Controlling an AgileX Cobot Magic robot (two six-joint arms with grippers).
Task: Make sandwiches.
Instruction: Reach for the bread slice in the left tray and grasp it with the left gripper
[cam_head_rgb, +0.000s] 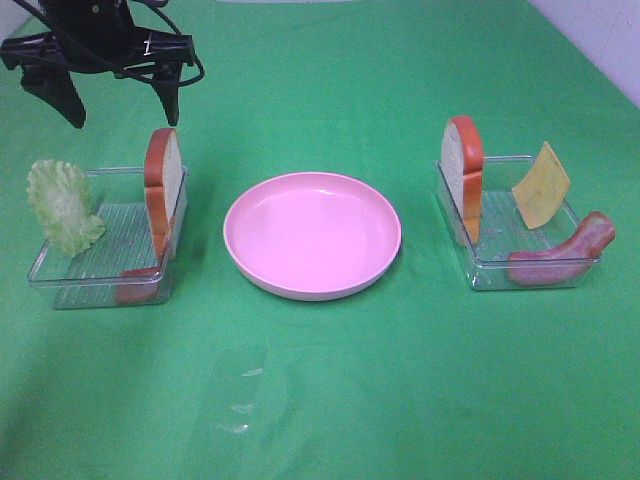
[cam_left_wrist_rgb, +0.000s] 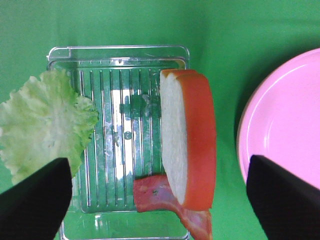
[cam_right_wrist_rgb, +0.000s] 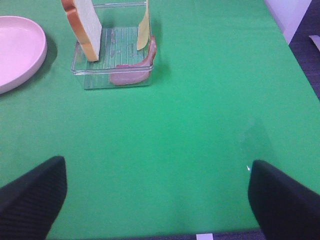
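The left claw and the right claw are both gaping open, empty, above the green desk. A pink plate is sitting between the left tray, holding upright bread, lettuce and bacon, and the right tray, holding a second slice, cheese and a bacon strip.

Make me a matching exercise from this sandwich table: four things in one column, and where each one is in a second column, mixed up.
Column one:
1. lettuce leaf
2. cheese square
3. pink plate
4. left tool

Column two:
A. between the left tray and the right tray, nothing on it
B. leaning upright in the right tray
C. open, up over the left tray
D. propped at the left tray's outer end

Pairs: 1-D, 2-B, 3-A, 4-C.
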